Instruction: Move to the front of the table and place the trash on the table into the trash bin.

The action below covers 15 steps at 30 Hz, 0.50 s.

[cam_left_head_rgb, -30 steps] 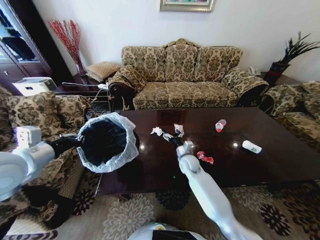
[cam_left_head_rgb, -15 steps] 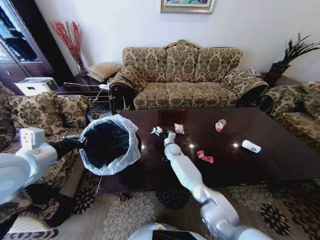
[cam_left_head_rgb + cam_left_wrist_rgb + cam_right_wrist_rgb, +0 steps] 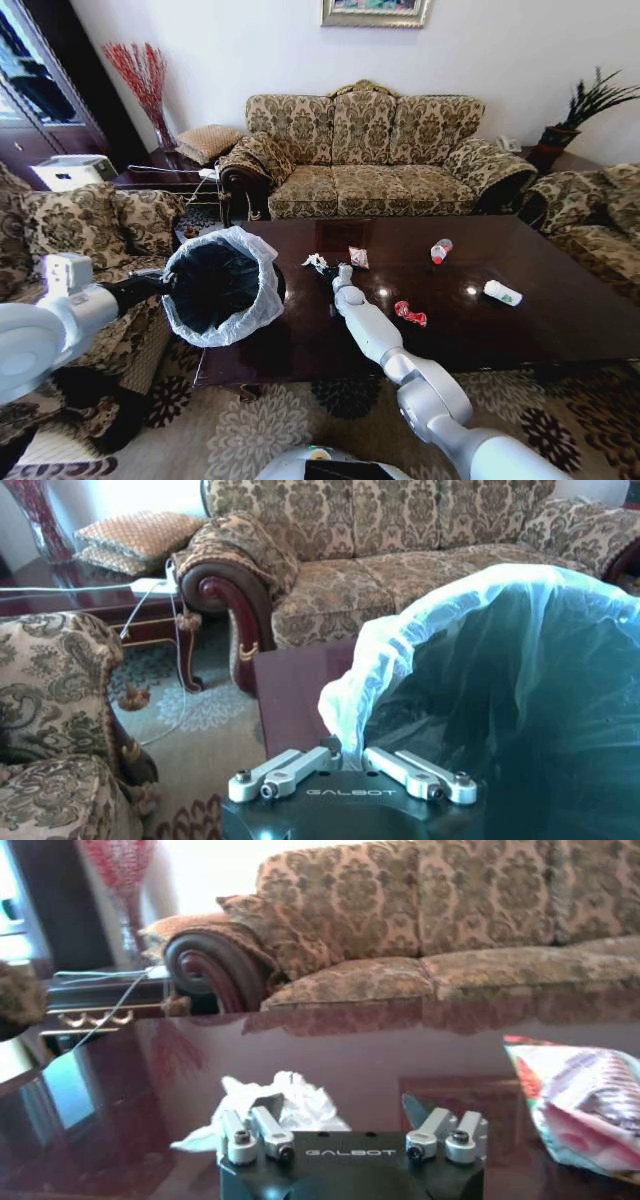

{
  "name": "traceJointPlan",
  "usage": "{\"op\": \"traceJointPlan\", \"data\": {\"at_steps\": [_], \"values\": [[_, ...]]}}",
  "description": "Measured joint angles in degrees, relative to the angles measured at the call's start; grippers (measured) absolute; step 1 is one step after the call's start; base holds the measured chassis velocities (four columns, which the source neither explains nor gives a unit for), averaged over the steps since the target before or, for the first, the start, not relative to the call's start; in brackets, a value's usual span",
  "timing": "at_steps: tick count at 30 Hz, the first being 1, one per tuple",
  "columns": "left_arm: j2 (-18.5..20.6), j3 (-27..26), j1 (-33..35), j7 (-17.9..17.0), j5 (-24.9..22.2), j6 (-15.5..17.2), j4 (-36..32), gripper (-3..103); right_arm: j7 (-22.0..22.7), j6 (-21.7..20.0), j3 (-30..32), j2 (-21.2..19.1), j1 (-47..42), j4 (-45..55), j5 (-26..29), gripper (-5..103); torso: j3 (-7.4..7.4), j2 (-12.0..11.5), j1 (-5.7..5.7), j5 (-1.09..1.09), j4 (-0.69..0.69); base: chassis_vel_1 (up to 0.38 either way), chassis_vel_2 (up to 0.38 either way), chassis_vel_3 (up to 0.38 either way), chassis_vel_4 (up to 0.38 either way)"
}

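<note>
My left gripper (image 3: 341, 759) is shut on the bag-lined rim of the round black trash bin (image 3: 222, 285), holding it tilted at the table's (image 3: 520, 335) left end; the bin's translucent liner (image 3: 500, 697) shows up close in the left wrist view. My right gripper (image 3: 329, 270) reaches across the dark glossy table and stands open at a crumpled white paper (image 3: 316, 262), which lies by one finger (image 3: 247, 1129) of my right gripper (image 3: 345, 1123). More trash lies around: a printed wrapper (image 3: 580, 1099) close by, a red wrapper (image 3: 410, 314), a red-capped bottle (image 3: 440, 250) and a white-green carton (image 3: 503, 292).
A patterned sofa (image 3: 370, 150) stands behind the table, with armchairs at the left (image 3: 80, 225) and right (image 3: 600, 215). A dark side table (image 3: 130, 607) with cables sits beyond the left corner. Patterned carpet (image 3: 280, 430) lies before the table's front edge.
My right arm has swung left and stretched forward, bringing its gripper up to the crumpled white paper. The bin in my left gripper has shifted slightly toward the table.
</note>
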Motion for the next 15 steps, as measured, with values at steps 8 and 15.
{"op": "traceJointPlan", "data": {"at_steps": [8,15], "values": [[-0.92,-0.21,0.05,0.35,0.05,-0.03,-0.24,0,-1.48,-0.83,-0.17,-0.06,0.11,-0.70,-0.72,55,0.00,0.00,0.00,0.00,-0.01,0.000,0.000,0.000,0.000],[-1.65,-0.55,0.25,0.51,0.08,-0.08,-0.65,0,-3.67,-1.18,-0.62,-0.09,-0.57,-0.27,-0.34,39,0.00,0.00,0.00,0.00,-0.01,0.000,0.000,0.000,0.000]]}}
